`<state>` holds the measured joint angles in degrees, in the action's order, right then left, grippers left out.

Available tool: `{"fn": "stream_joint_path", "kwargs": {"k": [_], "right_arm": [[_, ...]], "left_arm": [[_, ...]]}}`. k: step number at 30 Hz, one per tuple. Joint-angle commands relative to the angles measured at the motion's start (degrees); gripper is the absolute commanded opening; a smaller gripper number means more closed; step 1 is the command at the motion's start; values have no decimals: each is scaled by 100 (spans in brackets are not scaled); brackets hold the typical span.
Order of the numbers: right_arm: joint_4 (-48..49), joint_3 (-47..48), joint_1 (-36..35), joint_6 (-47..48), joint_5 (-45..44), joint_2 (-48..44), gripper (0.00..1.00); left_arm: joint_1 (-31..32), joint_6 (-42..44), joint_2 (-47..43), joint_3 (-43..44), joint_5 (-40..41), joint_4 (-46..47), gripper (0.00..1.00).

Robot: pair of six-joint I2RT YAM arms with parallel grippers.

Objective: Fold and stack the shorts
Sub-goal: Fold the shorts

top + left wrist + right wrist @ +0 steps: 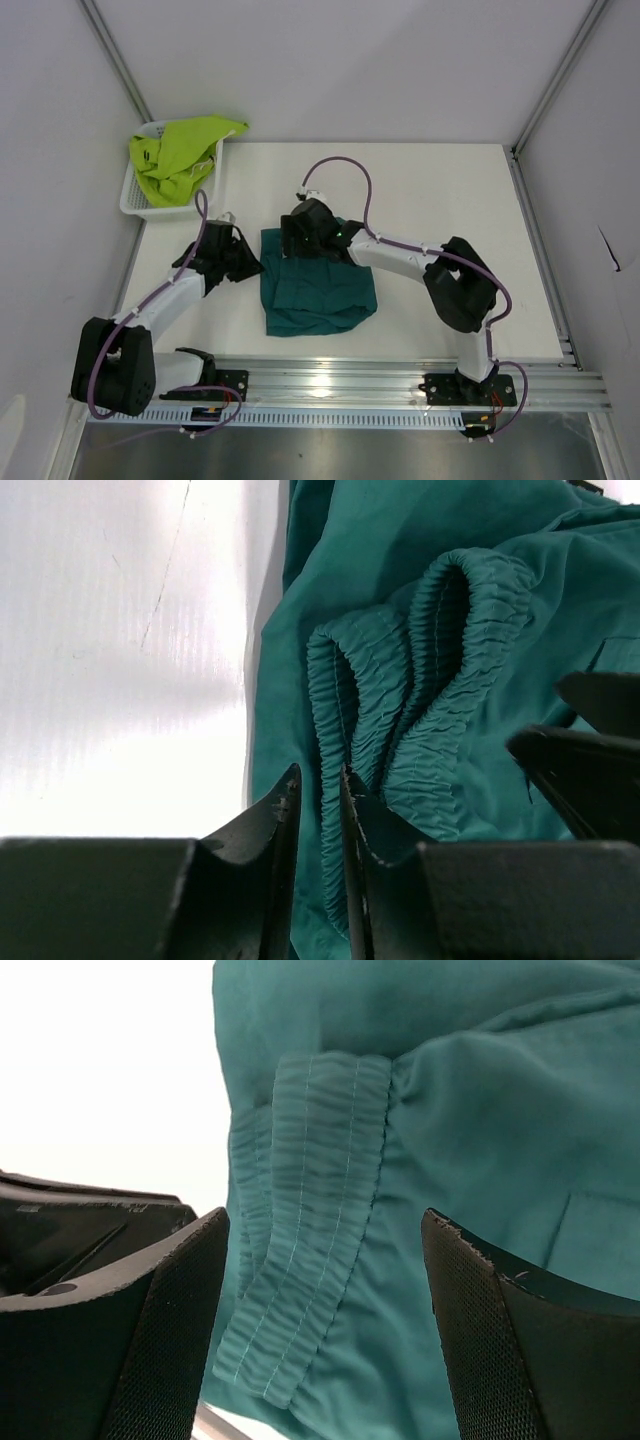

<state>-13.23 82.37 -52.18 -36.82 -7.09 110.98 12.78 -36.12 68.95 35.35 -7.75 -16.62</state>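
The dark teal shorts [318, 285] lie folded in the middle of the table. My left gripper [250, 265] is at their left edge. In the left wrist view its jaws [319, 772] stand a narrow gap apart, with a fold of the ruffled elastic waistband [450, 680] running between them and loose on one side. My right gripper [296, 240] hovers over the shorts' far left corner. It is wide open [325, 1218] above the waistband [300, 1260] and holds nothing. The lime yellow-green shorts [180, 155] are heaped in the basket.
A white mesh basket [135, 200] stands at the far left corner of the table, against the left wall. Bare white tabletop [460, 200] lies right of and behind the teal shorts. A metal rail [400, 380] runs along the near edge.
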Motion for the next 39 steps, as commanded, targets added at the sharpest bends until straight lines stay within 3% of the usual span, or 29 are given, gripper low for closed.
{"fn": "stream_joint_path", "kwargs": {"k": [1,10,17,22,24,29,39], "right_arm": [[-73,543,-46,280,-187,265,79],[-1014,1658,-240,395,-951,986,79],[-1331,1950,-205,403,-961,1435,74],[-1226,1836,-205,430,-777,1479,67],[-1103,1757,-222,482,-610,1444,60],[-874,1555,-327,570,-556,1269,51],[-294,878,-618,720,-512,733,45]], "left_arm": [[-82,-115,-5,156,-157,124,25],[-152,-185,874,253,-262,669,24],[-205,-317,1357,244,-402,1361,22],[-205,-405,1613,69,-543,1978,16],[-205,-422,1727,-11,-587,2259,14],[-205,-387,1771,-90,-588,2409,13],[-205,-370,1806,-116,-605,2515,12]]}}
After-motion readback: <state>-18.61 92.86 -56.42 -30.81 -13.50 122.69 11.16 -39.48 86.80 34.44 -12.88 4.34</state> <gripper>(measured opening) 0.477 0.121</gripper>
